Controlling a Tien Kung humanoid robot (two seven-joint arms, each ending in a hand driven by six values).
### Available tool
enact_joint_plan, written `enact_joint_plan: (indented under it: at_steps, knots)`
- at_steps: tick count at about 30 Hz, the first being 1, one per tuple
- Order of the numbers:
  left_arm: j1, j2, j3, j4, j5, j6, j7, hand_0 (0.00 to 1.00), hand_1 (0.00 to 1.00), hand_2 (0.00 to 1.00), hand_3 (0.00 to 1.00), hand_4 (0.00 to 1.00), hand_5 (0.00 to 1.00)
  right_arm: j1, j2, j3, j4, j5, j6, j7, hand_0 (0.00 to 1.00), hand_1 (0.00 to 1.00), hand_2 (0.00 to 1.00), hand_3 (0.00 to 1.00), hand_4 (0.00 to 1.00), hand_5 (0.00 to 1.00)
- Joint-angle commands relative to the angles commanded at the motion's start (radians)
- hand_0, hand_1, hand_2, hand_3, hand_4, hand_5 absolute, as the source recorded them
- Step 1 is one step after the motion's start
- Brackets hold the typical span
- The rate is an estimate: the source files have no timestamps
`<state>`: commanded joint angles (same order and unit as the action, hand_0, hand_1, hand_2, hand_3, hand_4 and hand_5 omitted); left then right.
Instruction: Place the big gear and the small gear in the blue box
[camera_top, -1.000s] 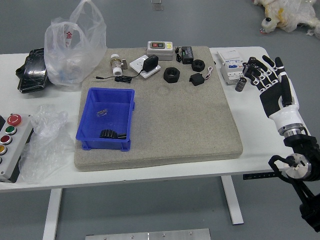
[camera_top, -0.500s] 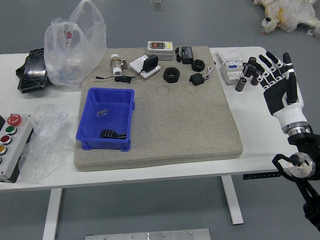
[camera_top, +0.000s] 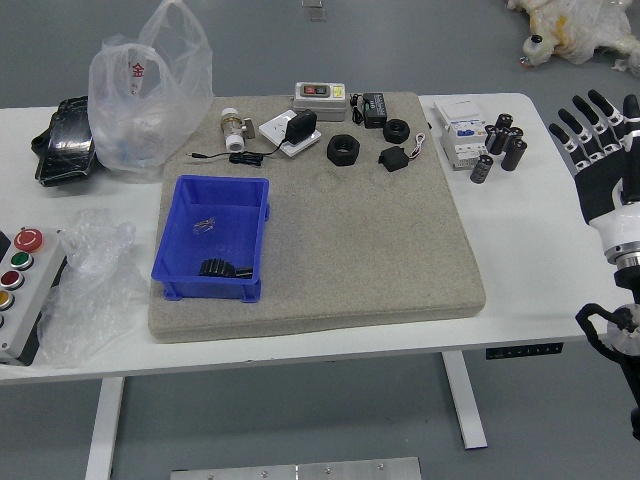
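Blue plastic box (camera_top: 207, 288) on beige textured mat (camera_top: 370, 240), ribbed black piece (camera_top: 216, 267) inside, right hand's (camera_top: 603, 182) fingers spread open

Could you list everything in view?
Table: one, white, centre
Pad: one, beige, on table
Box: one, blue, pad's left
Pieces: two, black, in box
Clip: one, silvery, in box
Rings: two, black, pad's far side
Gadgets: about six, mixed colours, pad's far side
Button panel: one, grey, table's left
Bags: three, black and clear, table's left
Carton: one, white, table's right
Cylinders: about five, black, beside carton
Bagged toy: one, pale, floor beyond table
Metal strip: one, silver, floor
Robot's right hand: one, black-white, right edge
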<state>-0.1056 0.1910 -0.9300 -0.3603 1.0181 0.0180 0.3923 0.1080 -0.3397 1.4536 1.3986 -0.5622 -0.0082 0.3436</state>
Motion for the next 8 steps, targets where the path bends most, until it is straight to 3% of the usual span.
enact_joint_plan:
  at_steps: [8]
  knots:
    - [0.001,0.003,-0.002,0.0,0.0,0.001,0.002,0.7,0.65,0.633,0.774,0.7,0.412,-0.01,0.006,0.029,0.009,-0.017,-0.007,-0.002,0.763,0.755,0.77,0.71,0.825,0.664]
